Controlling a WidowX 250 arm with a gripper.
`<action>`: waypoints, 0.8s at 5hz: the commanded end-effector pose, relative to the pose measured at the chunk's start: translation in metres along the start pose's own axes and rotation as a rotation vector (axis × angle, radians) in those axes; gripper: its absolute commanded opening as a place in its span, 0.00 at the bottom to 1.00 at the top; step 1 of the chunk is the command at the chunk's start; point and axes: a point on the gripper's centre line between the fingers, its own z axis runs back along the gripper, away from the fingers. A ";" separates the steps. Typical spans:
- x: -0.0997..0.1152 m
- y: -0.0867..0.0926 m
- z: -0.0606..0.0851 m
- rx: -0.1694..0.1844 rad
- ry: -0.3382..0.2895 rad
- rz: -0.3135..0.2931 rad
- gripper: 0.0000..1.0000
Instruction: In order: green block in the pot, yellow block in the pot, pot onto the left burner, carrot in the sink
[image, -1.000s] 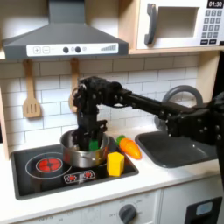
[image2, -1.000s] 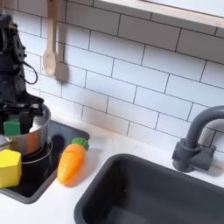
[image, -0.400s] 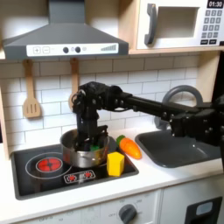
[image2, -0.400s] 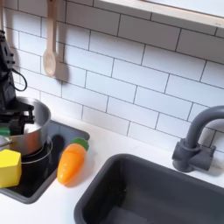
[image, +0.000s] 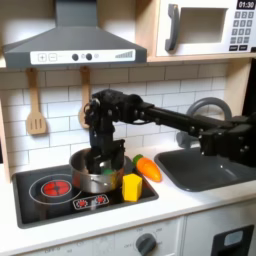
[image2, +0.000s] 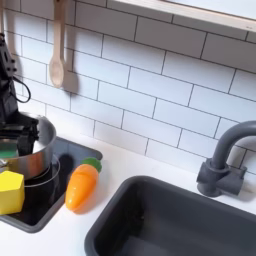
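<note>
Black gripper (image: 99, 160) low over the round shiny silver pot (image: 92, 177) at the first exterior view's centre left; finger opening cannot be told; small yellow cube (image: 131, 186) and orange toy carrot (image: 148, 168) just beside the pot's right

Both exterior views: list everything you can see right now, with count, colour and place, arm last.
pot: 1, silver, on the black stovetop.
yellow block: 1, on the stovetop beside the pot.
carrot: 1, orange with green tip, on the counter between stovetop and sink.
burner: 1 seen, red rings, first exterior view's left of the pot.
sink: 1, dark grey, with faucet.
wooden spoon: 1, hanging on the tiled wall.
spatula: 1, wooden, on the wall.
microwave: 1, above.
hood: 1, grey.
gripper: 1, black, over the pot, jaws hidden.
</note>
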 end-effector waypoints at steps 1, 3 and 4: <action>-0.006 -0.012 0.029 -0.027 -0.087 -0.043 1.00; -0.021 -0.010 0.051 -0.035 -0.143 -0.054 1.00; -0.026 -0.018 0.056 -0.025 -0.160 -0.083 1.00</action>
